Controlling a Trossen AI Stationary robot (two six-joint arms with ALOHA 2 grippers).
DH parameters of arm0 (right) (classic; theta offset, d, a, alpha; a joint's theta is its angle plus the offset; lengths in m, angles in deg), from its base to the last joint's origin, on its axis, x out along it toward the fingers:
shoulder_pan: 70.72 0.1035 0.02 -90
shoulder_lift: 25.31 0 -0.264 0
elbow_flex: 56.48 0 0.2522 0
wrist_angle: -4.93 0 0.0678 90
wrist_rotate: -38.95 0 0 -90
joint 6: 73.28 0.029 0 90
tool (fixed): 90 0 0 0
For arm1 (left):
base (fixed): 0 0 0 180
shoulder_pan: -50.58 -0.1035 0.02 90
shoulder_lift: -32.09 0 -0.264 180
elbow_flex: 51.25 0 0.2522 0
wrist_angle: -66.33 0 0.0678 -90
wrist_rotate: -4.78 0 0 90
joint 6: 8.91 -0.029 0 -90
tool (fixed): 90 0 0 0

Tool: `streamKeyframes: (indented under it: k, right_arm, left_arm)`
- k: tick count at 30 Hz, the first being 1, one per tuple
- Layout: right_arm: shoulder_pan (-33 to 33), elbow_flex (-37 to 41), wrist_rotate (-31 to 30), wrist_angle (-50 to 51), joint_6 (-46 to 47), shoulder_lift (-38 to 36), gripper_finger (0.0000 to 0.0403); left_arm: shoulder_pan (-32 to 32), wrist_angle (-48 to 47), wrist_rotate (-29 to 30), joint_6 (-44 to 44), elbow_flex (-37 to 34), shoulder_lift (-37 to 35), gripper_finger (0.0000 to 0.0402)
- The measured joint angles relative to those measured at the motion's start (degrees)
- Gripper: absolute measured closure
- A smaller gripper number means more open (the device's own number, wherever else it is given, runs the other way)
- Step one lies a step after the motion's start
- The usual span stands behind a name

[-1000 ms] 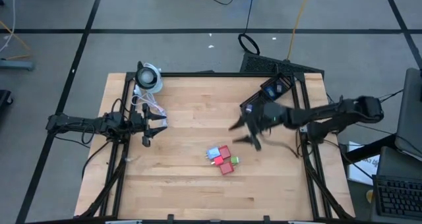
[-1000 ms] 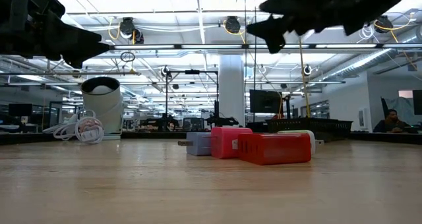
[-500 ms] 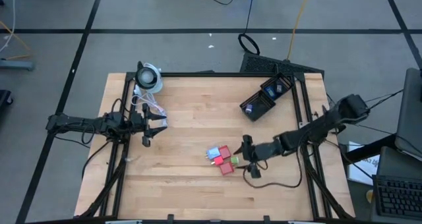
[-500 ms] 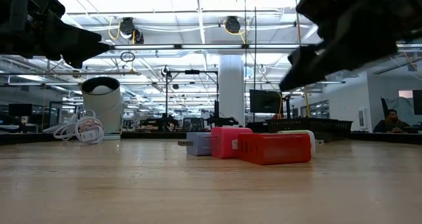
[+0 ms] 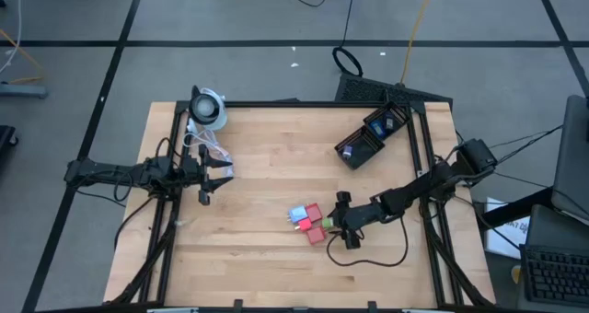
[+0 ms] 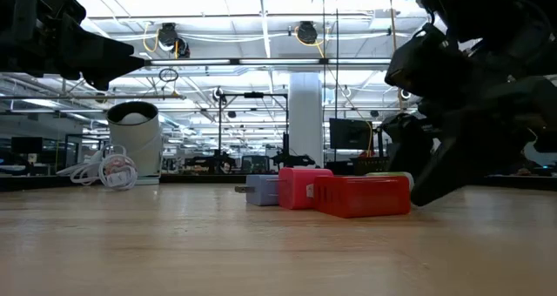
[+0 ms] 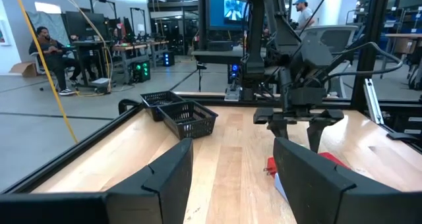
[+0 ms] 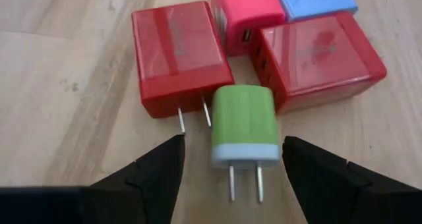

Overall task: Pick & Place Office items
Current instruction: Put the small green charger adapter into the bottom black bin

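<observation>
From above, the pale plank-grained wooden table (image 5: 267, 156) carries a tight cluster of glossy plastic plug blocks (image 5: 310, 223); the right gripper (image 5: 337, 226) sits just beside it, fingers apart and empty. The left gripper (image 5: 213, 173) waits near the table's left rim, fingers slightly parted, holding nothing. At table height, the boxy red blocks (image 6: 361, 196) stand before a bright open-plan workshop. The right wrist view shows a rounded green block (image 8: 242, 125) with two metal prongs between dark fingers (image 8: 148, 174).
</observation>
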Motion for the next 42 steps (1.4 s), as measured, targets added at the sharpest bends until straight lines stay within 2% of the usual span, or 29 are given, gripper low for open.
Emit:
streamKeyframes:
  k: [5, 14, 25, 36, 42]
  right_arm:
    - [-0.88, 0.00, 0.17, -0.78, -1.00, -0.33, 0.0193]
    - [-2.65, 0.00, 0.25, -0.92, -5.42, -0.42, 0.0284]
    - [-4.83, 0.00, 0.24, -0.55, -6.49, -3.21, 0.0285]
    - [-8.48, 0.02, 0.19, 3.86, -6.05, -19.23, 0.0285]
    - [-15.49, 0.00, -2.77, 11.91, -1.03, -29.38, 0.0284]
  left_arm:
    - [0.00, 0.00, 0.00, 0.00, 0.00, 0.00, 0.0188]
    - [0.00, -0.02, 0.00, 0.00, 0.00, 0.00, 0.0188]
    - [0.00, -0.02, 0.00, 0.00, 0.00, 0.00, 0.0188]
    - [0.00, -0.03, 0.02, 0.00, -0.02, 0.00, 0.0188]
    - [0.00, 0.02, 0.02, 0.00, -0.02, -0.02, 0.0188]
